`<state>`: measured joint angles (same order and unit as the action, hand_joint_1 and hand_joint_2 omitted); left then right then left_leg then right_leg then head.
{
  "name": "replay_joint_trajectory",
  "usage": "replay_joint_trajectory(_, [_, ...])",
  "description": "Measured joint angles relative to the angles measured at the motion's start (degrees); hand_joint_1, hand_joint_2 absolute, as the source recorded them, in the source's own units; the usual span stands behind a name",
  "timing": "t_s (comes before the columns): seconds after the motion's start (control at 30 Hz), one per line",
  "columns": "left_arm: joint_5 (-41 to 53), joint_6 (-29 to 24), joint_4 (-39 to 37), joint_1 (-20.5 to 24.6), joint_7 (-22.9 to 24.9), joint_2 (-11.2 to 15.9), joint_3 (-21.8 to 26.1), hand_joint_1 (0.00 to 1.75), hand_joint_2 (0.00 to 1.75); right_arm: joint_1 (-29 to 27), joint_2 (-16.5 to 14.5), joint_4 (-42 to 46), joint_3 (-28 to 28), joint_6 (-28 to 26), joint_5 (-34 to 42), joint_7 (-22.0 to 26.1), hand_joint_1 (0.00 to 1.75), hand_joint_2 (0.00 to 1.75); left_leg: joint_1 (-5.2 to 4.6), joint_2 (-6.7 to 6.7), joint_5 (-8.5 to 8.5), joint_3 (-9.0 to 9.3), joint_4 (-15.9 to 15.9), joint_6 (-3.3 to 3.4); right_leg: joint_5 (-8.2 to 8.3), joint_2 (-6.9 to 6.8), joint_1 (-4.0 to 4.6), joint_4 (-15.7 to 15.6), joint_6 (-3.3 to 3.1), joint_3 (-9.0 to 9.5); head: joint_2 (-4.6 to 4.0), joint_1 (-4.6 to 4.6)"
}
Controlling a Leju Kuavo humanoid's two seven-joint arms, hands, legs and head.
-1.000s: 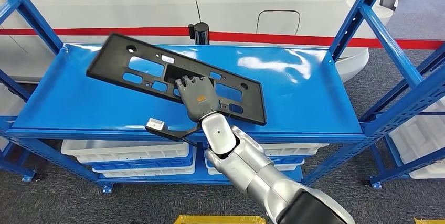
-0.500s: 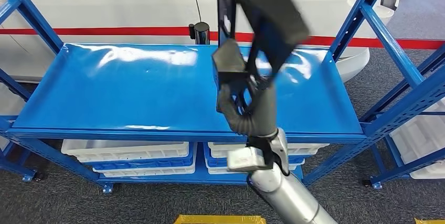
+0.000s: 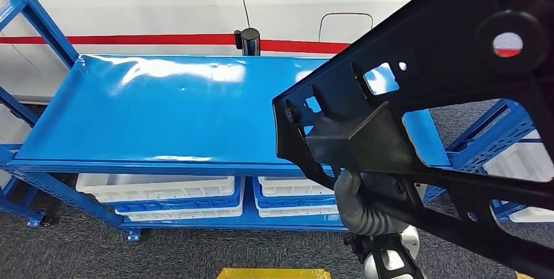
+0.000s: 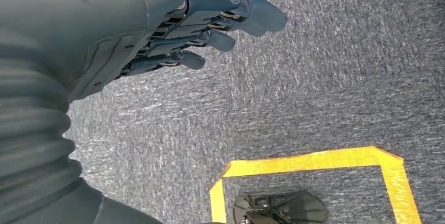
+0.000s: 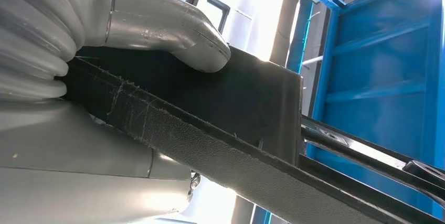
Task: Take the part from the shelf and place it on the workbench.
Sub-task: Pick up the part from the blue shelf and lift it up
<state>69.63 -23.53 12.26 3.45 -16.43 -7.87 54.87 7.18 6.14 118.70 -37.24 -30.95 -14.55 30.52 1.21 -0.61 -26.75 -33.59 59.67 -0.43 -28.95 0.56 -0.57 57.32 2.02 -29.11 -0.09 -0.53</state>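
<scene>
While R hand (image 5: 131,35) grips 1 part (image 3: 418,115), L hand (image 4: 173,30) hangs open.

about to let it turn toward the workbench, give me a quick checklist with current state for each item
1. Right hand grips the black perforated plastic panel: ok, thumb pressed on it.
2. Panel lifted off the glossy blue metal shelf: ok.
3. Panel's far end free of the blue shelf upright: cannot tell.
4. Left hand free: ok, holds nothing, above grey carpet.
5. Workbench ready: cannot tell.
</scene>
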Motion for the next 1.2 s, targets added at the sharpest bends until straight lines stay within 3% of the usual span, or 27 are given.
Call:
replay_joint_trajectory(0.13, [-0.13,0.45,0.00,0.00,0.57,0.07,0.30,0.00,1.75,-1.19,1.16,0.38,0.00,1.51,0.15,0.11,1.75,1.75,0.00,-0.02,0.00,0.00,0.00,0.00,0.00,0.00,-0.01,0.00,0.00,0.07,0.00,0.01])
replay_joint_trajectory(0.33, [-1.31,5.55,0.00,0.02,2.13,0.32,1.24,0.00,1.75,-2.35,2.85,0.39,0.01,3.24,-0.01,-0.43,1.75,1.75,0.00,-0.02,0.00,-0.01,0.00,0.00,0.00,0.00,-0.02,0.00,0.00,0.09,0.00,0.01])
replay_joint_trajectory(0.77, [-9.75,21.10,0.00,0.07,2.77,0.88,7.20,0.00,1.75,-3.52,4.70,0.54,2.08,11.78,7.97,-3.48,1.75,1.75,0.00,-0.01,0.00,-0.01,0.00,0.00,0.00,0.00,-0.01,0.00,0.00,0.10,0.00,0.01])
replay_joint_trajectory(1.2, [-10.28,23.96,0.00,0.13,3.20,1.20,10.13,0.00,1.75,-4.14,5.35,0.48,4.02,13.99,7.52,-4.28,1.75,1.75,0.00,-0.01,0.00,-0.01,0.00,0.00,0.00,0.00,-0.01,0.00,0.00,0.10,0.00,-0.01])
